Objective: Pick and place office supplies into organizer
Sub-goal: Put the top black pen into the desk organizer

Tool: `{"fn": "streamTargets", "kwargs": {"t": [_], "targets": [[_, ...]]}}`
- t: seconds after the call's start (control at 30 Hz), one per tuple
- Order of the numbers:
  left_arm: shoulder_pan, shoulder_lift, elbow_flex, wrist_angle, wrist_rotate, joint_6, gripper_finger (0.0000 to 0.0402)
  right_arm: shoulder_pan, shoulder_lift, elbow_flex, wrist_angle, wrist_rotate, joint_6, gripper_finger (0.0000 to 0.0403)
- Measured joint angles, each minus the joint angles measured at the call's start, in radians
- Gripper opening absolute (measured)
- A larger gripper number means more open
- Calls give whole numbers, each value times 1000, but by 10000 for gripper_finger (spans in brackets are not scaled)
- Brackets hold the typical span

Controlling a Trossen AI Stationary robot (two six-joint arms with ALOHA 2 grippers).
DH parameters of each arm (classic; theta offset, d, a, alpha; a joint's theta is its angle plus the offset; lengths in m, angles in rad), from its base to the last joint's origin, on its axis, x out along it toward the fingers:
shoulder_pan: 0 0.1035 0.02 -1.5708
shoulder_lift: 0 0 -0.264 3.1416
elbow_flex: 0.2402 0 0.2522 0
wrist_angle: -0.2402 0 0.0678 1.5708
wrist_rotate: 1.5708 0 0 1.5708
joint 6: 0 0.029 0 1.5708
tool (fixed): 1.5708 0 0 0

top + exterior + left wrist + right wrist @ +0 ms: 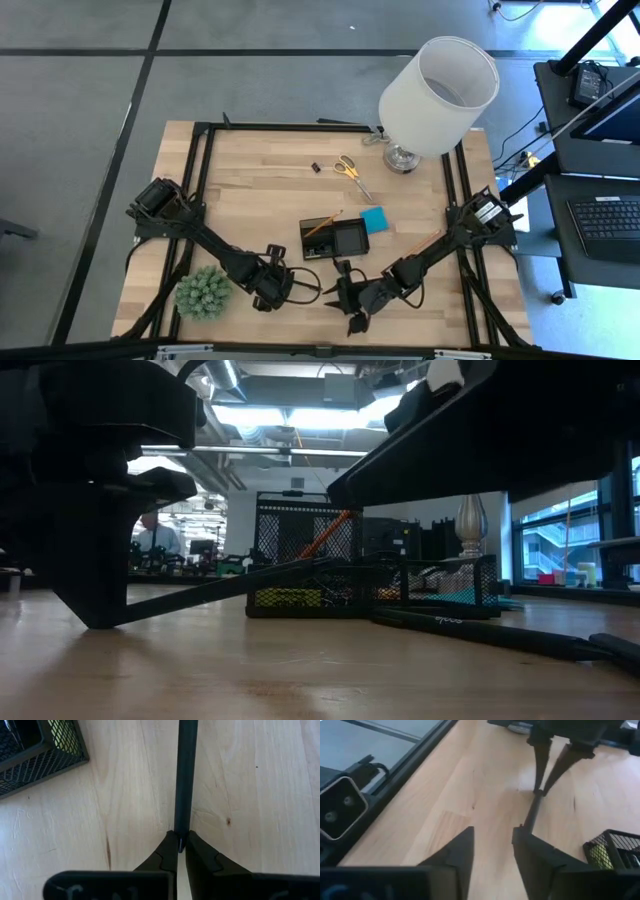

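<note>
A: Wood table [250, 190], near edge: left gripper [180, 851] pinches a black pen [185, 775] by its tip, pen slanting up.

B: Right gripper [492, 845]?

A: Fingers spread, beside the pen's far end, probably not touching. Organizer [335, 238] just beyond, mid-table, orange pencil [322, 224] inside.

No text, label, brand or number can be read anywhere; pen [470, 628] markings are illegible.
</note>
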Motion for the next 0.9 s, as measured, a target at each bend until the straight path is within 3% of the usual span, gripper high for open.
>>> {"fn": "streamTargets", "kwargs": {"t": [0.27,0.9], "targets": [[-1,0,0,0,-6,-18,12,-11,0,-1,5,2,23,198],[-1,0,0,0,-11,-44,12,-29,76,-2,26,77,-10,202]]}}
